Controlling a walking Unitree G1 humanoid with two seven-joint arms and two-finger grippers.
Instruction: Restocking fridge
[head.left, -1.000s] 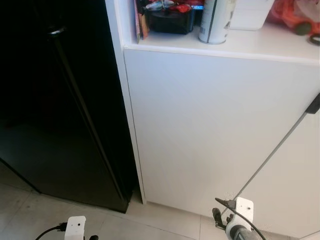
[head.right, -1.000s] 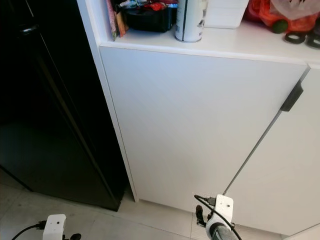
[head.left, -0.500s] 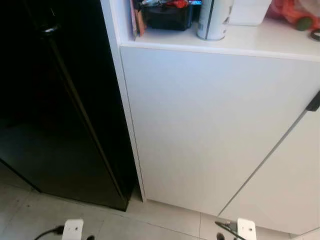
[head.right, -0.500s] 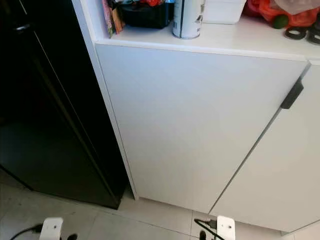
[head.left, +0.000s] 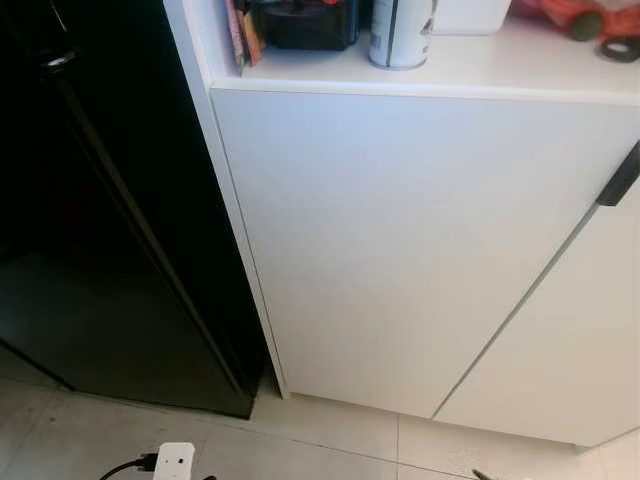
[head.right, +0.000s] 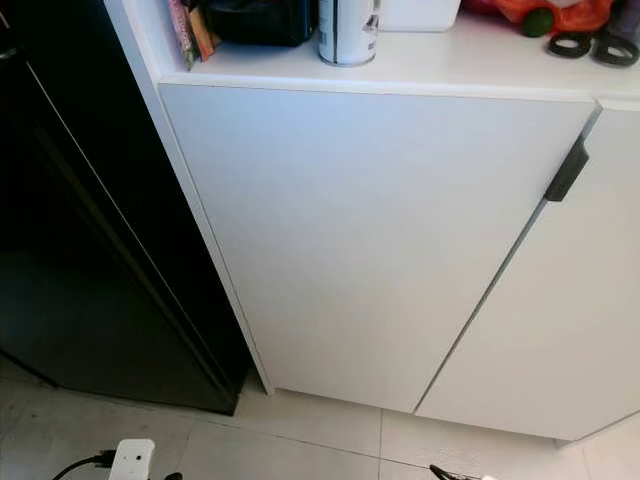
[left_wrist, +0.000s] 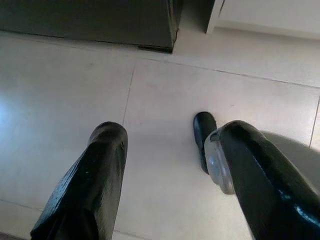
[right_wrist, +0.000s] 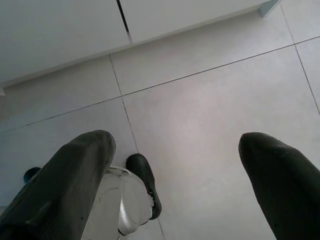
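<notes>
While both grippers (left_wrist: 165, 170) (right_wrist: 180, 180) hang over the floor (left_wrist: 165, 85) with fingers apart, a black fridge (head.left: 90, 230) stands beside white cabinets (head.left: 400, 240).

The camera is further right and tipped lower than a second ago, so the cabinet door (head.left: 400, 240) and fridge (head.left: 90, 200) sit further left in the head views, and the scissors (head.right: 590, 45) on the counter (head.right: 450, 65) now show more fully. Both arms are lower: the right wrist module has dropped almost out at the bottom edge, and the left one (head.left: 174, 463) sits lower and further right.
</notes>
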